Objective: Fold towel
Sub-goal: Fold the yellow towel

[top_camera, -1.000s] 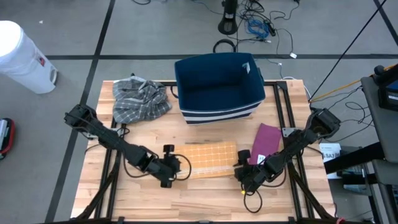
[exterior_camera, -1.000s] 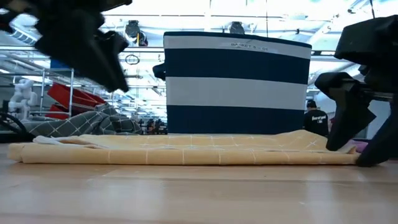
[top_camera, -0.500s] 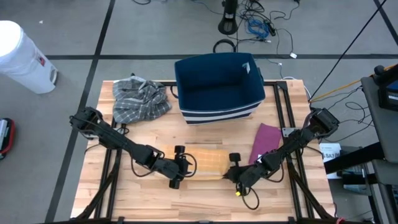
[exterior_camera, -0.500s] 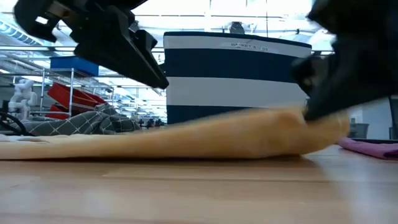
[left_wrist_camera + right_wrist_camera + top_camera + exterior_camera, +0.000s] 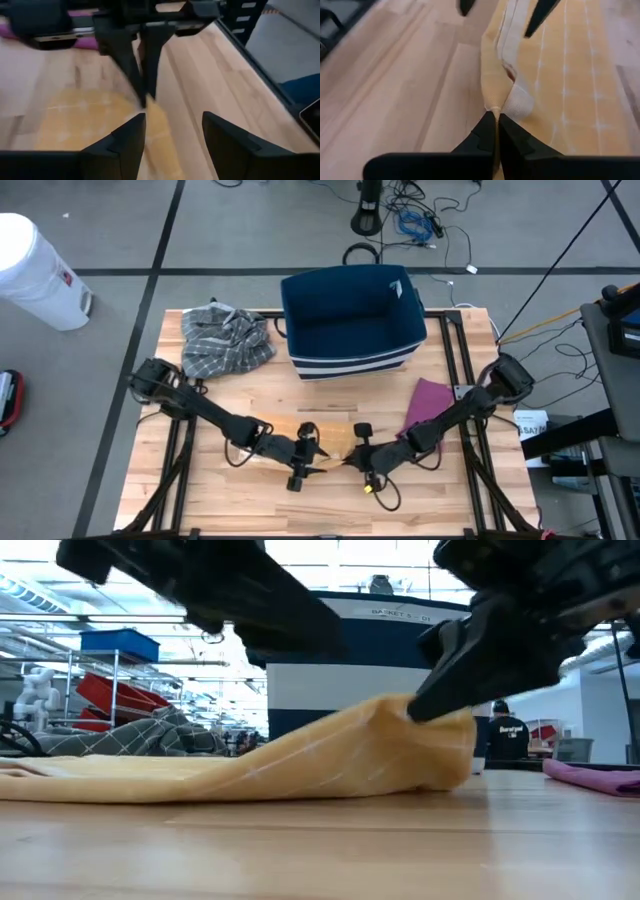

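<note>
Right gripper [image 5: 352,459] sits low over the front middle of the table [image 5: 470,500], fingers pinched together on an edge of the yellow towel [image 5: 325,448] — the right wrist view shows the two dark fingertips [image 5: 492,131] meeting on a bunched fold of cloth, with the towel's faint white grid running away beyond. Left gripper [image 5: 312,464] faces it from the other side, just beside it, its fingers [image 5: 125,145] spread apart with the towel's edge lying between them and bare wood to one side (from that view no finger can be seen touching the cloth). In the low view the towel [image 5: 300,765] lies flat on the left and rises in a slope to a raised hump at the right, where the dark fingers grip it — the hump's outer end hangs down to the wood. Seen from above, little of the towel shows between the two grippers; both arms reach in from the table's outer sides and nearly meet over it. Blue basket with white stripes [image 5: 352,320] stands at the back middle of the table, well apart from the grippers. Crumpled grey checked cloth [image 5: 225,340] lies at the back left, a purple cloth [image 5: 428,405] to the right, partly under the right arm. White bin [image 5: 35,270] stands on the floor off the table's left.
</note>
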